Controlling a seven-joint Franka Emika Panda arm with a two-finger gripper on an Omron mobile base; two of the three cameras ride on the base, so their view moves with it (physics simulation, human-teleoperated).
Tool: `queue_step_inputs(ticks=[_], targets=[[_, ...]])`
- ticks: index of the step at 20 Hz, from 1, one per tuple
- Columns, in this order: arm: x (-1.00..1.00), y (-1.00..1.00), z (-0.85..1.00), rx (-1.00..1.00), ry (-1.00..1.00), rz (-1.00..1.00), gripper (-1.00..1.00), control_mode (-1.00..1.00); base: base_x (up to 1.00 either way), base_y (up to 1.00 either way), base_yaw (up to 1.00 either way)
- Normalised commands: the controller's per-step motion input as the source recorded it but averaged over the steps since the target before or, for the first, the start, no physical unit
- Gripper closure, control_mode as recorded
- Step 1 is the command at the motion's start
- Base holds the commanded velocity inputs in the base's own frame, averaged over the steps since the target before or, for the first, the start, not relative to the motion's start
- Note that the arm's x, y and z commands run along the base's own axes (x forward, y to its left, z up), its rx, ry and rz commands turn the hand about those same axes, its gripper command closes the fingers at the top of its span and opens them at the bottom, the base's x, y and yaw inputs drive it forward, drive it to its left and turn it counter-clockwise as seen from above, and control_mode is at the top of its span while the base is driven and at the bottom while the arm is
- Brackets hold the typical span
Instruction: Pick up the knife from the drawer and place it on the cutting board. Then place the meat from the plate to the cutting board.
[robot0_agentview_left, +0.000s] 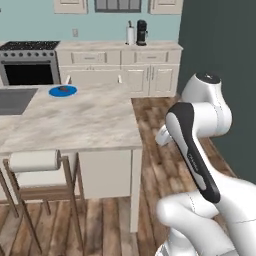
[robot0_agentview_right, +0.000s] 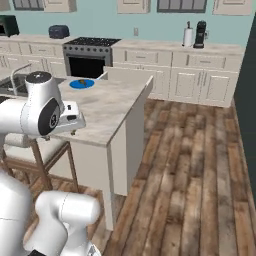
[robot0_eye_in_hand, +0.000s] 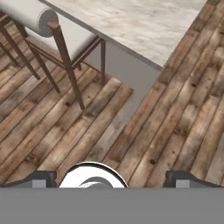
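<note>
The pincer (robot0_eye_in_hand: 111, 179) stands wide with nothing between its tips, hanging over the wooden floor (robot0_eye_in_hand: 144, 127) just off the near corner of the island tabletop (robot0_agentview_left: 85, 120). Taking that tabletop as the landmark: the plate (robot0_agentview_left: 63, 91) lies on its far side, toward the stove (robot0_agentview_left: 29, 62), and the meat (robot0_agentview_left: 63, 89) sits as a small dark lump in the middle of the plate. In the right base view the same plate (robot0_agentview_right: 81, 84) lies at the far end of the marble top, with the meat (robot0_agentview_right: 82, 82) on it.

A dark sink basin (robot0_agentview_left: 14, 100) is sunk into the tabletop's left part, beside the plate. A stool (robot0_agentview_left: 37, 175) with a pale cushion and brown legs stands tucked against the tabletop's near edge, between the robot and the island's left side. Beyond the tabletop's far edge runs a row of cream cabinets (robot0_agentview_left: 120, 70), carrying a paper towel roll (robot0_agentview_left: 131, 35) and a black coffee machine (robot0_agentview_left: 142, 32). The arm's elbow stands right of the tabletop's near corner, clear of it.
</note>
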Motion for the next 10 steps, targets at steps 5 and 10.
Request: queue_step_inputs(ticks=[5,10], targets=[[0.0,0.0,0.0,0.0,0.0,0.0,-1.0,1.0,0.76,-1.0,0.21],[0.0,0.0,0.0,0.0,0.0,0.0,-1.0,1.0,0.92,-1.0,0.3]])
